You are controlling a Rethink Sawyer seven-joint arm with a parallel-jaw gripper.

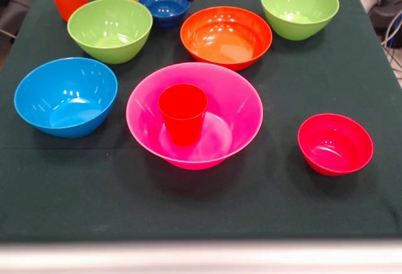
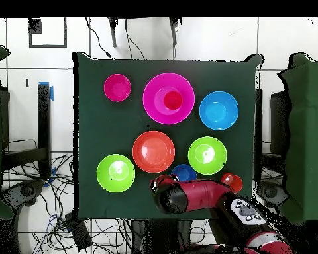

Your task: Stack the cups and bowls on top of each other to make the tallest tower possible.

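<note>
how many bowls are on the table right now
7: pink bowl at centre holding the red cup; light blue bowl left; small red bowl right; orange bowl, two green bowls and dark blue bowl behind.

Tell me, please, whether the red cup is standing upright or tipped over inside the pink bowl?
Upright. The red cup stands mouth up on the floor of the pink bowl; its round open rim shows from the front, and overhead it appears as a circle.
</note>
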